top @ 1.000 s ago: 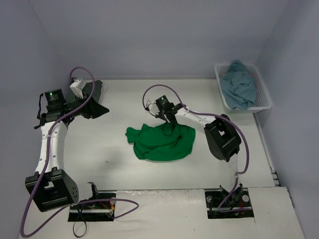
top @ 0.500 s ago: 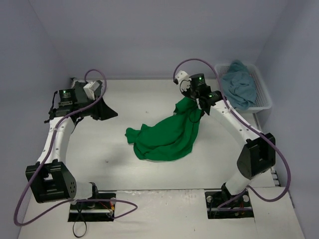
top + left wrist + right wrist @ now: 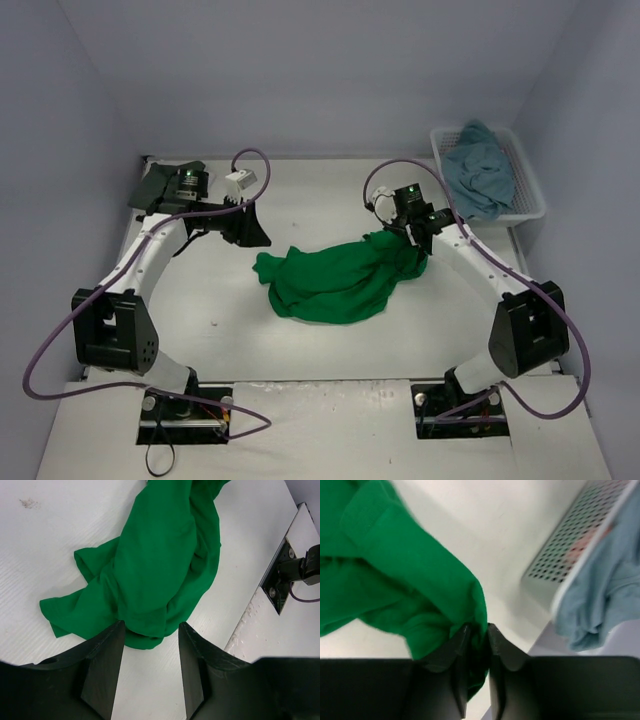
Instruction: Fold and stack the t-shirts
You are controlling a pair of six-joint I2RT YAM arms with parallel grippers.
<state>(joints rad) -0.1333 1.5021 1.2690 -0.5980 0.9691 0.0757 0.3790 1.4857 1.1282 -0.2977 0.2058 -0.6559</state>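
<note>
A crumpled green t-shirt (image 3: pixel 340 280) lies mid-table; it also shows in the left wrist view (image 3: pixel 155 565) and the right wrist view (image 3: pixel 395 575). My right gripper (image 3: pixel 415 232) is shut on the shirt's right end (image 3: pixel 476 632) and holds that end well above the table. My left gripper (image 3: pixel 252 232) is open and empty (image 3: pixel 149 635), well above the table at the shirt's left edge, its jaws partly apart. A blue-grey t-shirt (image 3: pixel 480 175) lies bunched in the white basket (image 3: pixel 531 200) at the back right.
The basket's perforated wall (image 3: pixel 570 545) and the blue-grey cloth (image 3: pixel 605 590) are close to the right of my right gripper. A dark green folded cloth (image 3: pixel 160 180) lies at the back left. The right arm's base plate (image 3: pixel 290 575) shows at the table's near edge.
My right gripper has come up and slightly right with the green shirt's end, stretching the shirt flatter. My left gripper has swung right, from the back left to the shirt's left edge.
</note>
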